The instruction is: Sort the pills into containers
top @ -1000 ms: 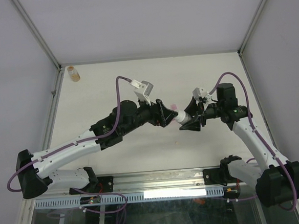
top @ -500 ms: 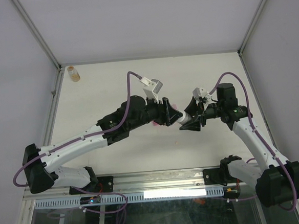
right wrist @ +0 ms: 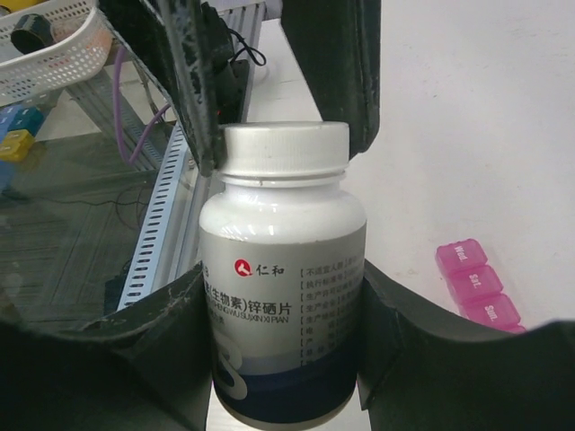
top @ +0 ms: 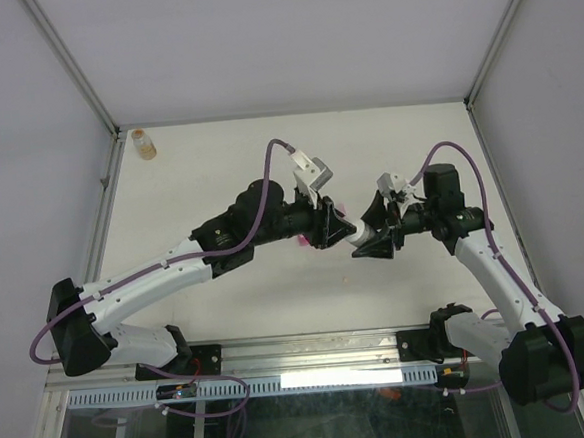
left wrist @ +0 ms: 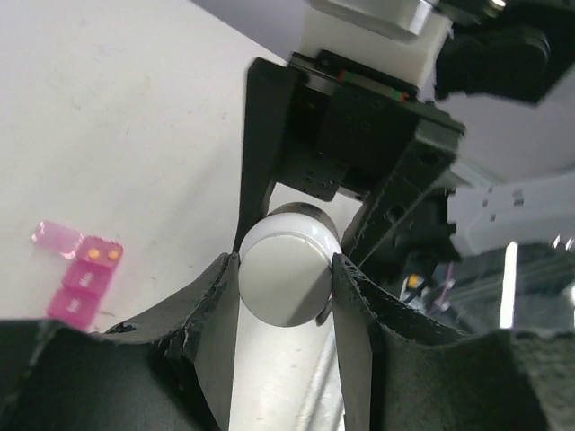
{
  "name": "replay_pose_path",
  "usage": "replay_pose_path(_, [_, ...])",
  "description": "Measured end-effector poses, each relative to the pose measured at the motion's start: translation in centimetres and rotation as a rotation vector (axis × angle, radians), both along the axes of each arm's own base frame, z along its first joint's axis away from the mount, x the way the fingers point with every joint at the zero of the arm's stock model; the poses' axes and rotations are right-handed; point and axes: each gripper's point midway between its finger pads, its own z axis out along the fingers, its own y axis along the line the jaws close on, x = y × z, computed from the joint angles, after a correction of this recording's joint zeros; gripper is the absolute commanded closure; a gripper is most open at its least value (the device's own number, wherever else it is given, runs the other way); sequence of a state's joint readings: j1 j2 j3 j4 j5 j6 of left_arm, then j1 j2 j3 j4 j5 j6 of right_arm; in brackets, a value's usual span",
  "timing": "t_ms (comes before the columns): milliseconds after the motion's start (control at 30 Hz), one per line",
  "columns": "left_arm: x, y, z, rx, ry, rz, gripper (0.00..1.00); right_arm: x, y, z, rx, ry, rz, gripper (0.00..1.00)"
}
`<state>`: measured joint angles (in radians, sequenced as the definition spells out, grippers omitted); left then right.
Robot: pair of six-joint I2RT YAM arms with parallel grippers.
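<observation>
**Desk:** What do we have at the centre?

**Photo:** We see a white bottle (right wrist: 283, 242) held tilted above the table (top: 199, 175), between the two arms. The right gripper (right wrist: 283, 314) clamps its labelled body, one finger on each side. The left gripper (left wrist: 286, 269) has closed on the cap (right wrist: 285, 148), with both pads pressed against its rim.

**Desk:** And the organiser?

**Photo:** The pink strip (left wrist: 81, 278) lies on the table below the bottle, touching neither the bottle nor the grippers. From the right wrist we see it just to the right of the bottle, with three lidded compartments (right wrist: 476, 283) in view. From the left wrist it lies down and to the left of the cap.

**Desk:** Any pills?

**Photo:** We make out two orange specks (left wrist: 101, 254) in one compartment. We cannot tell whether they are pills.

**Desk:** Anything else?

**Photo:** An amber bottle (top: 143, 143) stands well apart from the white bottle, far up and to the left in the top view.
</observation>
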<state>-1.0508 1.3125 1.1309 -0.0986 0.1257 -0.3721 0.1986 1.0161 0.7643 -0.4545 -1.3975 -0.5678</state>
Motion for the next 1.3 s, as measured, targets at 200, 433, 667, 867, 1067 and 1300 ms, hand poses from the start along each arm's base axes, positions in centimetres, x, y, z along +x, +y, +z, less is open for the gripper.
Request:
replay_pose_path(200, [-1.7, 0.2, 0.2, 0.058, -0.432, -0.321, 0.84, -1.0, 0.1, 0.3, 0.021, 0.011, 0.037, 1.0])
replay_pose_path(433, [-1.7, 0.4, 0.6, 0.052, -0.616, -0.476, 0.03, -0.7, 0.2, 0.6, 0.023, -0.021, 0.032, 1.0])
replay_pose_path(667, [-1.0, 1.7, 1.7, -0.054, -0.518, -0.282, 0.01, 0.0, 0.0, 0.4, 0.008, -0.031, 0.0, 1.0])
replay_pose_path(867, [-0.6, 5.1, 5.2, -0.229, -0.326, -0.031, 0.05, 0.1, 0.0, 0.4, 0.005, -0.037, -0.005, 1.0])
replay_pose_path(1067, [-1.0, 5.9, 5.8, -0.352, -0.043, 0.076, 0.26, 0.2, 0.0, 0.3, 0.004, -0.033, -0.006, 1.0])
replay_pose_path(1300, [-0.8, 3.2, 1.5, -0.183, 0.151, 0.138, 0.28, 0.3, 0.0, 0.3, 0.002, -0.034, -0.008, 1.0])
